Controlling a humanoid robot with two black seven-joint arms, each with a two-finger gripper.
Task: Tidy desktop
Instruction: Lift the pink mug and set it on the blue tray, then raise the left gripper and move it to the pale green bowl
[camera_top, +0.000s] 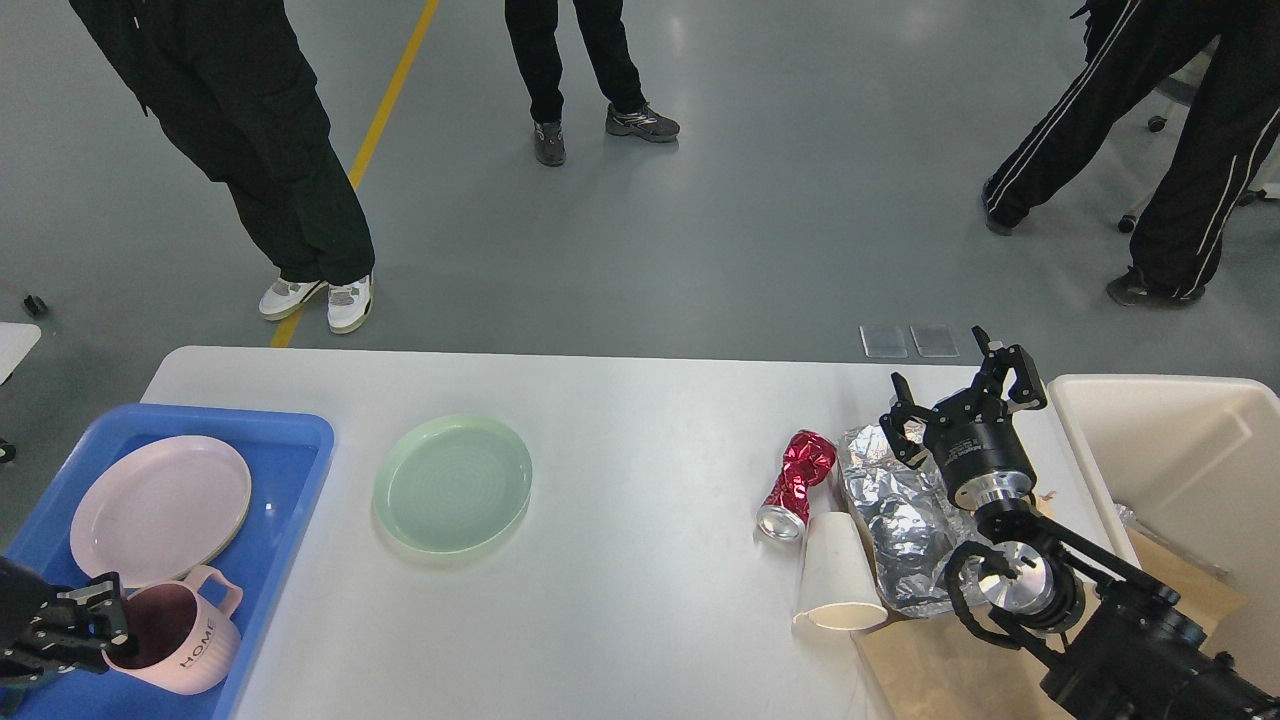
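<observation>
A: Starting at the left, what is the left pincer (100, 612) doing?

B: It sits at the rim of the ribbed pink ceramic mug (183, 650), which stands in the near corner of the blue plastic tray (285, 470). Its fingers are at the rim, but they are dark and half cut off, so I cannot tell whether they are clamped or slack. Just beyond the mug lies the round pink plate (160, 508), also in the tray.

A: And the large white counter (640, 400) itself?

B: It spreads rightward from that pincer, beneath everything. The shallow pale green round plate (452, 483) lies on it, just right of the tray and well apart from both pincers.

A: Further right?

B: A crushed red metal can (797, 482), a tipped white paper cup (838, 587) touching it, and crumpled silver foil (900, 520), all left of and below the right pincer (960, 388), which hovers with fingers spread and empty. The cream rectangular bin (1160, 450) stands to its right.

A: Risks?

B: If the left pincer pulls away with a finger hooked inside the rim, I'd expect the mug to tip onto the pink plate. On the right, a descent onto the foil could nudge the cup, which would roll.
</observation>
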